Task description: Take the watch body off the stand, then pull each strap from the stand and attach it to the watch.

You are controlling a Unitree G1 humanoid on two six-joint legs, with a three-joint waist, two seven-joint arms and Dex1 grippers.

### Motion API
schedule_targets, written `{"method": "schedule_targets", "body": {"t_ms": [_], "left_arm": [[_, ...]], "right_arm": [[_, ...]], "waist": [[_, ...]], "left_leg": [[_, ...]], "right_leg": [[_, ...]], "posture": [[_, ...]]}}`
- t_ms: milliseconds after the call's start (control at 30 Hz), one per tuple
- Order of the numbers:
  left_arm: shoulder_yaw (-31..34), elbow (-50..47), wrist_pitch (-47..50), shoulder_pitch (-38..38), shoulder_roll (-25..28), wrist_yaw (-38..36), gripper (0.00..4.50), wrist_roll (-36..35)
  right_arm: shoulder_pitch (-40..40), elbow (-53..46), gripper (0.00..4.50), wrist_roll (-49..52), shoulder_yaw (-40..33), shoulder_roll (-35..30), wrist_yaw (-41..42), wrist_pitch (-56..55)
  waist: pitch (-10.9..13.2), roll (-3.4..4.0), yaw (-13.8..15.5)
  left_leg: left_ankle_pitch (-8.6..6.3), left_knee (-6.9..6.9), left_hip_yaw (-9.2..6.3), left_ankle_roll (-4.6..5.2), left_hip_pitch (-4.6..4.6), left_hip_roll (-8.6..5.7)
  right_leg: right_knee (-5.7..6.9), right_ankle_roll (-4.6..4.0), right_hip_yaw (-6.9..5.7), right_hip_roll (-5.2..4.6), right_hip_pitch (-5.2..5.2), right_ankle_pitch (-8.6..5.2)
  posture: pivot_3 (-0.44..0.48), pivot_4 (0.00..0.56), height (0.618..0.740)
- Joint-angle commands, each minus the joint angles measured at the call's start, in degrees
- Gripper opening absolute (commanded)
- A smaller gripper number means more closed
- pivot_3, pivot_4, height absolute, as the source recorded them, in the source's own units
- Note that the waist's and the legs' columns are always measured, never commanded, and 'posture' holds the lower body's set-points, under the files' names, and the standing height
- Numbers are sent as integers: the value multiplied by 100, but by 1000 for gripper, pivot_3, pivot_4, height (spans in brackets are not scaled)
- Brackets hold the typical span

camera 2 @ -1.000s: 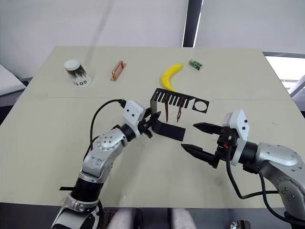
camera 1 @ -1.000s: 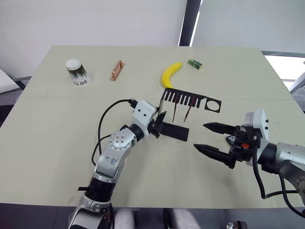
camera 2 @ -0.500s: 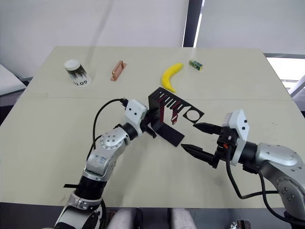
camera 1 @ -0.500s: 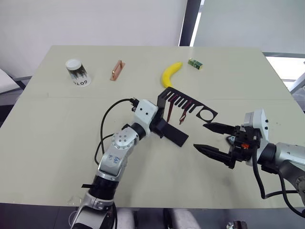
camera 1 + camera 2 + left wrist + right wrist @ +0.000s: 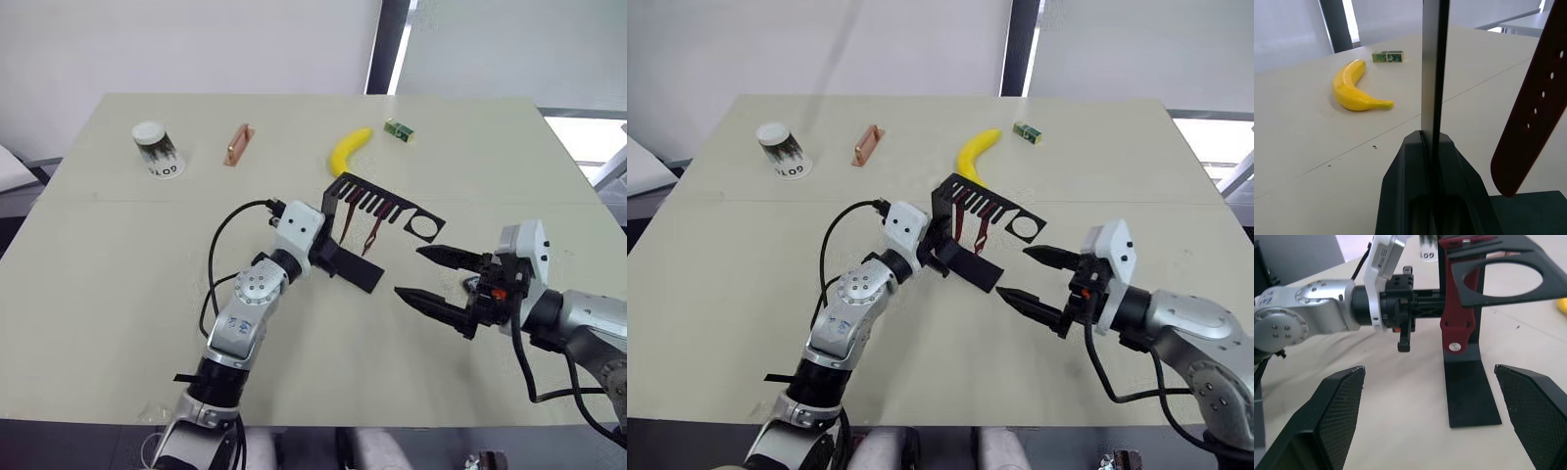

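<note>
While the left end effector [image 5: 320, 257] clamps the stand [image 5: 364, 217] upright, steadying it, both straps [image 5: 359, 220] hang free. Facing them, the right end effector [image 5: 431, 277] waits spread wide, grasping nothing.

Bare counter [image 5: 147, 294] is lying open between the right pincer [image 5: 426, 274] and the stand [image 5: 377, 206]. The left pincer [image 5: 323, 257] is clamping the stand's upright, blocking that side. Two straps [image 5: 360, 227] are hanging under the comb arm, crowding the space above the base. Banana [image 5: 350, 152] is sitting behind.
</note>
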Motion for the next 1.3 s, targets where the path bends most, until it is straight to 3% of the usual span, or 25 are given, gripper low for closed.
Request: {"method": "schedule_targets", "body": {"t_ms": [33, 333, 533, 900, 1300], "left_arm": [[252, -162, -194, 2, -39, 400, 58, 188], [597, 244, -59, -244, -238, 1172, 58, 407], [629, 584, -146, -265, -329, 1421, 58, 484], [626, 758, -318, -337, -401, 1527, 58, 501], [536, 595, -302, -192, -479, 1589, 58, 570]], "right_arm": [[-316, -492, 4500, -259, 498, 448, -1132, 220], [-1512, -376, 4500, -993, 1378, 1833, -3441, 1161], [-1965, 161, 4500, -2054, 2056, 2597, -4176, 969], [-2457, 883, 4500, -2990, 2385, 3519, -4320, 723], [-2709, 1276, 4500, -3584, 2488, 3843, -4215, 553]], "waist": [[0, 0, 9], [-1, -1, 13], [-3, -4, -4], [-5, -5, -15], [-5, -4, -22]], "left_leg": [[0, -1, -1, -1, 0, 1], [1, 12, -3, -1, -8, 0], [0, 11, -5, -2, -9, 0], [1, 14, -2, -5, -7, 0], [1, 10, -1, -5, -9, 0]], "right_leg": [[1, 0, 0, 1, -1, 0], [13, 0, -4, -11, -10, 0], [22, 0, -9, -14, -14, 0], [29, 0, -12, -16, -18, 0], [32, 0, -14, -18, -25, 0]], "posture": [[0, 150, 740], [0, 150, 740], [0, 150, 740], [0, 150, 740], [0, 150, 740]]}}
